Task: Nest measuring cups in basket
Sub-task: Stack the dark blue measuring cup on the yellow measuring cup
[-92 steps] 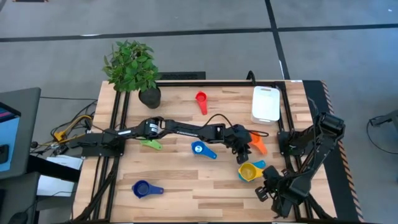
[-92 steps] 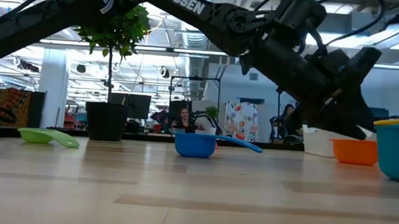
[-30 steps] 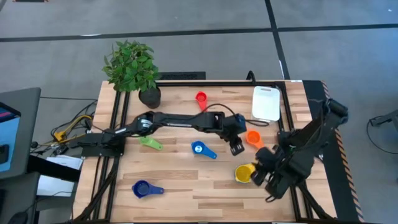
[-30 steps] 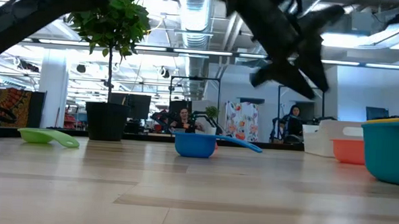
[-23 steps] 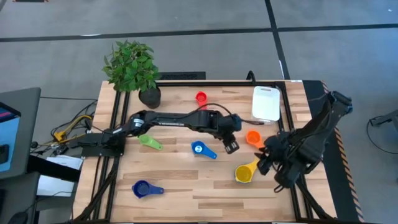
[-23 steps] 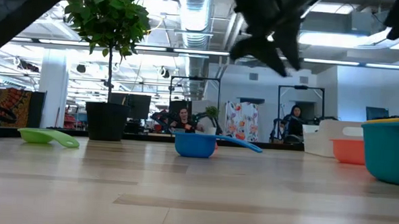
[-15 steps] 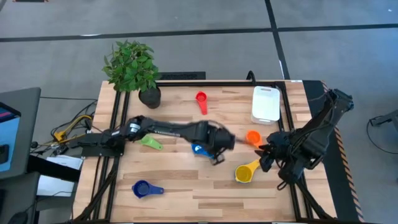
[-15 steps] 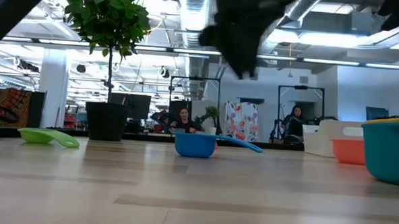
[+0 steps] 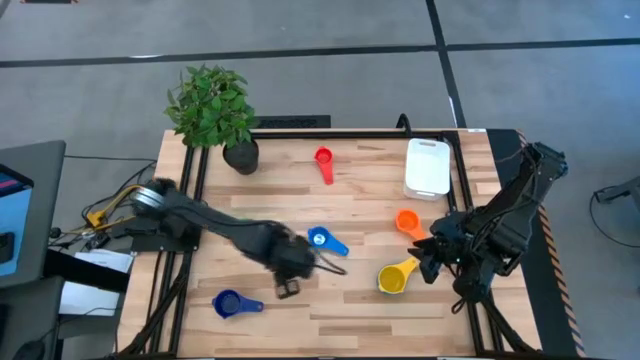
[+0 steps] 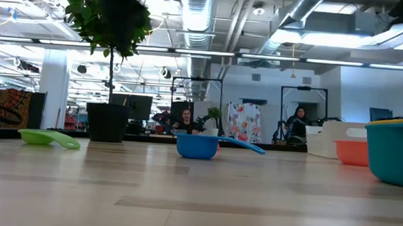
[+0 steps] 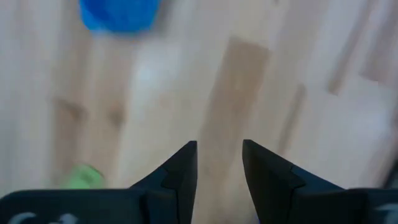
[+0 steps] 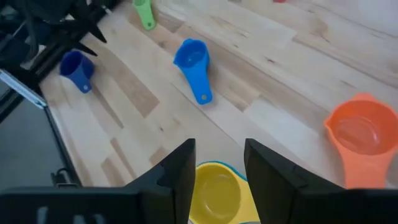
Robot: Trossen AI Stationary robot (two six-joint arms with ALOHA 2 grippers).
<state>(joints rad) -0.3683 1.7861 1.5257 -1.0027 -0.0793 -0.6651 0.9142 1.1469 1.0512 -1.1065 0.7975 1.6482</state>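
Near the right edge, a yellow measuring cup (image 9: 393,278) sits nested in a teal one (image 10: 392,159). An orange cup (image 9: 408,222), a light blue cup (image 9: 320,240), a dark blue cup (image 9: 230,303), a red cup (image 9: 323,158) and a green cup (image 12: 144,12) lie apart on the wood. The white basket (image 9: 428,166) stands at the far right. My right gripper (image 12: 217,152) hovers open just right of the yellow cup, above it. My left gripper (image 9: 288,288) is open over bare wood between the two blue cups.
A potted plant (image 9: 212,110) stands at the far left corner. Black frame rails (image 9: 190,200) run along the table's left and right sides. Bare wood (image 9: 340,320) lies along the near edge.
My left arm has swept from beside the orange cup across the table toward the near left, passing over the light blue cup. My right gripper has drawn back a little from the yellow cup toward the far side and risen. The nested yellow and teal cups have shifted a little.
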